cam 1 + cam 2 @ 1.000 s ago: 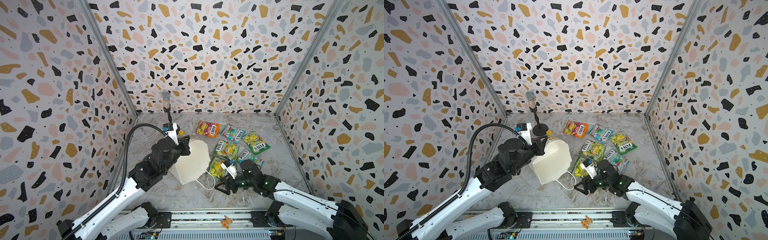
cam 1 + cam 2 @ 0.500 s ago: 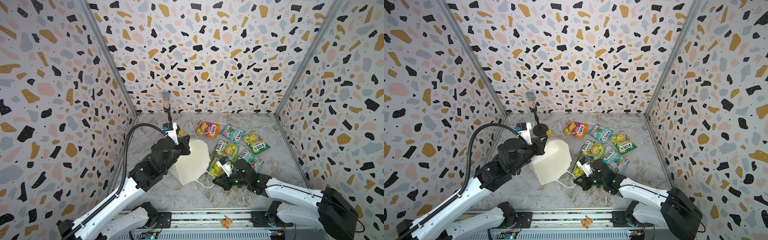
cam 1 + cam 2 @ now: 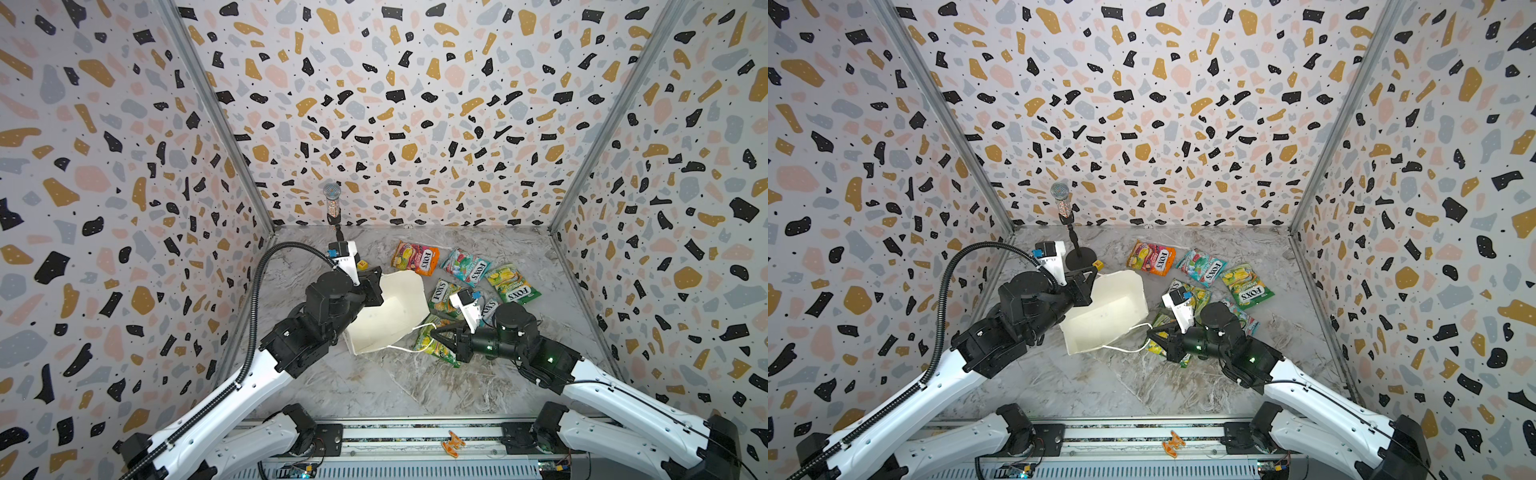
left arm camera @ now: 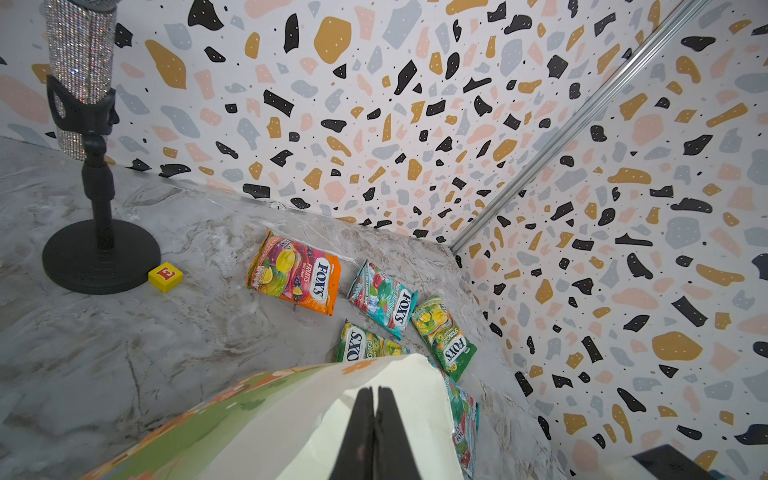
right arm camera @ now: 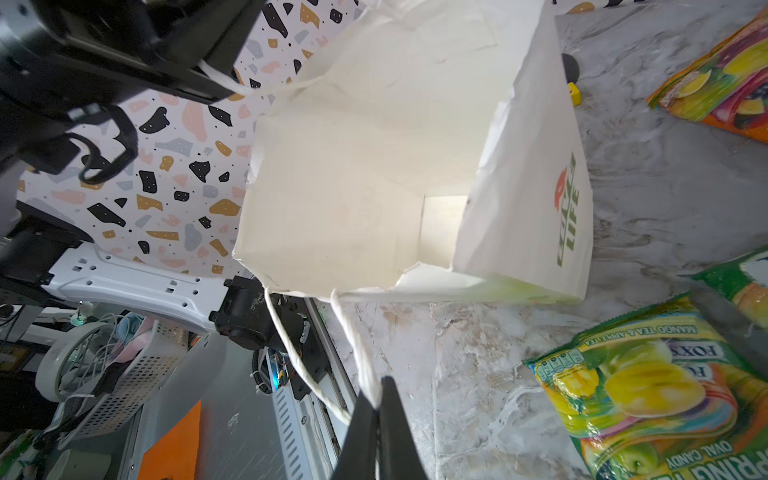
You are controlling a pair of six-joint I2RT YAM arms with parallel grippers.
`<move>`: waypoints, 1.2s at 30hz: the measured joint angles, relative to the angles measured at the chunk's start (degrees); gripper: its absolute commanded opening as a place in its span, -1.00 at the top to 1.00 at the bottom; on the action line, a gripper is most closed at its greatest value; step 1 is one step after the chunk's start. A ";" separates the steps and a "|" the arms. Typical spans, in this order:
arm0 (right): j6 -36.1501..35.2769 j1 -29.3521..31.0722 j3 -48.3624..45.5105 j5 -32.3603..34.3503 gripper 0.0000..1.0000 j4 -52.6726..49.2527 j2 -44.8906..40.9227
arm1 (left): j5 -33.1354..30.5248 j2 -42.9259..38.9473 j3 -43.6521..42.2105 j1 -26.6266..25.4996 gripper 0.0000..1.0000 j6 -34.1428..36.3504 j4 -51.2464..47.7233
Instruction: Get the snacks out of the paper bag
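Paper bag [image 3: 395, 309] is held tilted over the marble desk [image 3: 374, 386], mouth facing up, interior plain white. Left end effector [image 4: 374, 392] is pinched fully shut on one of the bag's white cord handles. Right end effector [image 5: 377, 401] is closed tight on a white cord handle [image 5: 353, 332] just outside the mouth. Six snacks [image 3: 444, 293] lie on the desk right of the bag. Orange-red packet [image 3: 415, 257] and teal packet [image 3: 465, 267] are farthest back, with green-yellow packet [image 3: 513, 286] beside them. One more packet sits just beside the right end effector.
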 measured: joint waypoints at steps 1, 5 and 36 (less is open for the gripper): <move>-0.04 -0.02 0.33 0.39 1.00 -0.46 0.07 | 0.00 0.31 0.00 0.00 1.00 0.02 0.00; -0.17 -0.79 1.68 2.38 1.00 -2.91 0.87 | -0.02 1.79 0.00 0.00 1.00 0.50 0.20; -6.60 -11.54 11.32 5.05 0.08 -3.61 15.96 | -1.81 9.68 2.01 3.04 -0.03 8.83 4.11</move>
